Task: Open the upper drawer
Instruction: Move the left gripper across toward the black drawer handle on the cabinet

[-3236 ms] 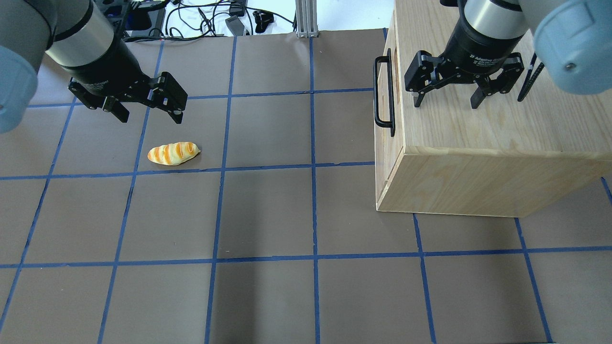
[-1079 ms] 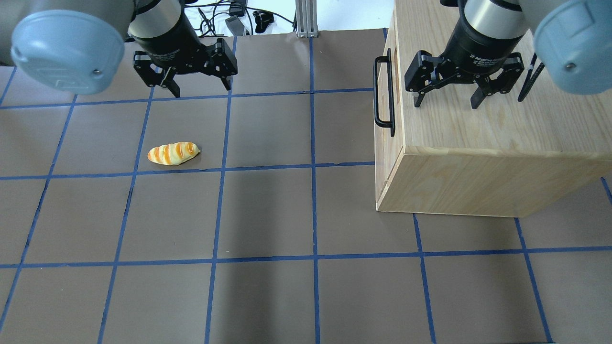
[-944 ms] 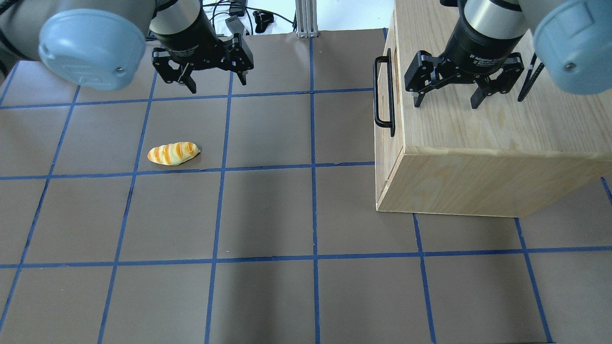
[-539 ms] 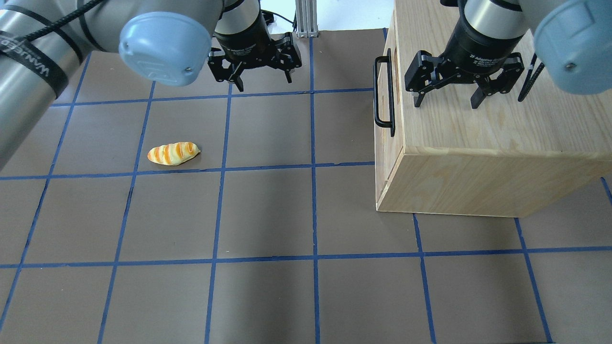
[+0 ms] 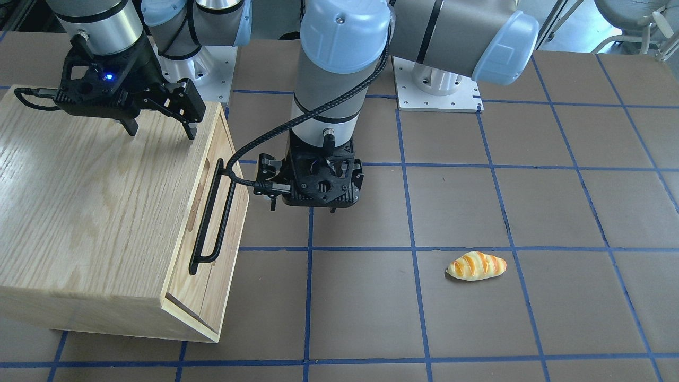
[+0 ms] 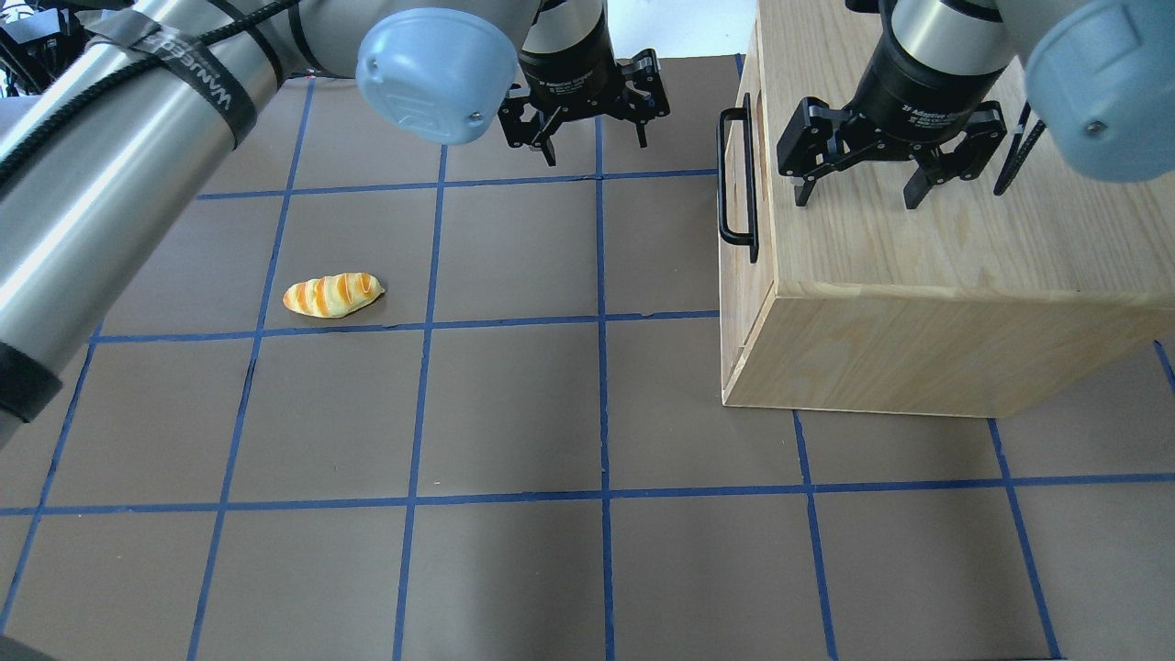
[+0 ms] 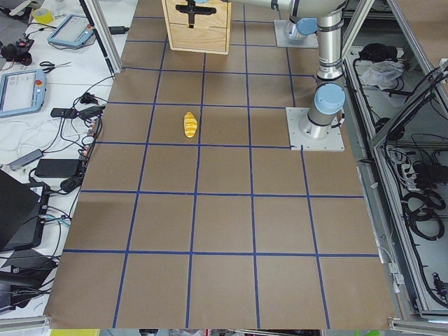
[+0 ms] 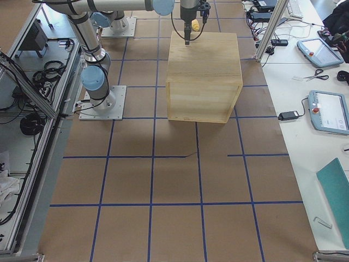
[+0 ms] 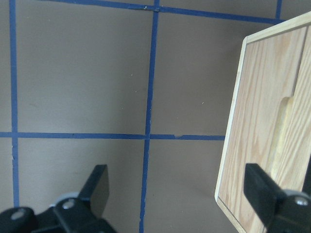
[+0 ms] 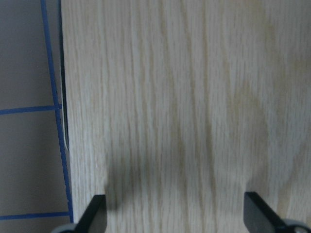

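Note:
The upper drawer [image 5: 216, 140] sits flush in the front of the oak cabinet [image 6: 918, 257], with its long black bar handle [image 6: 721, 174] facing the table's middle. My left gripper [image 6: 595, 149] is open and empty, a short gap from the handle's far end, not touching it. The left wrist view shows its fingers [image 9: 99, 189] spread over the brown mat, with the cabinet front [image 9: 252, 121] at the right. My right gripper [image 6: 856, 197] is open and empty and hangs just above the cabinet top, as the right wrist view [image 10: 175, 213] shows.
A toy bread loaf [image 6: 332, 295] lies on the brown gridded mat to the left, well away from the cabinet. My left arm stretches across the back left of the table. The arms' base plates [image 5: 437, 85] are at the robot's side.
My left arm has swept right from above the bread loaf to beside the drawer handle, its gripper still open. The right arm, the cabinet and the loaf have not moved.

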You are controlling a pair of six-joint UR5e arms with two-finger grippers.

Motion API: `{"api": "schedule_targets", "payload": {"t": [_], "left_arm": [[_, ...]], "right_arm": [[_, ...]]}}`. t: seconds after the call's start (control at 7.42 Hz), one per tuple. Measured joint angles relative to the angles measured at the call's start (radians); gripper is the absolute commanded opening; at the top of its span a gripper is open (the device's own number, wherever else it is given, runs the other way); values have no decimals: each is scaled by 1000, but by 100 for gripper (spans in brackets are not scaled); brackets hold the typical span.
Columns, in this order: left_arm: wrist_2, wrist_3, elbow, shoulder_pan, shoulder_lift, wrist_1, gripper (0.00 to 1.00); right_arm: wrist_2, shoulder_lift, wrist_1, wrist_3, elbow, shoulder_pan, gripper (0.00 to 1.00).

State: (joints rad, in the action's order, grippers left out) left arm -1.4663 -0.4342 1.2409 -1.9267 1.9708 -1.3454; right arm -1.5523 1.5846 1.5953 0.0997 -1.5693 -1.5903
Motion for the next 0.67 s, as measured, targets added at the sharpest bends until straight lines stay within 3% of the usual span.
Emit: {"api": "schedule_targets", "payload": {"t": [0.67], "left_arm": [[40, -85, -28, -66, 84, 70, 100]], "right_arm": [[1, 0, 0, 0, 0, 0, 100]]}}
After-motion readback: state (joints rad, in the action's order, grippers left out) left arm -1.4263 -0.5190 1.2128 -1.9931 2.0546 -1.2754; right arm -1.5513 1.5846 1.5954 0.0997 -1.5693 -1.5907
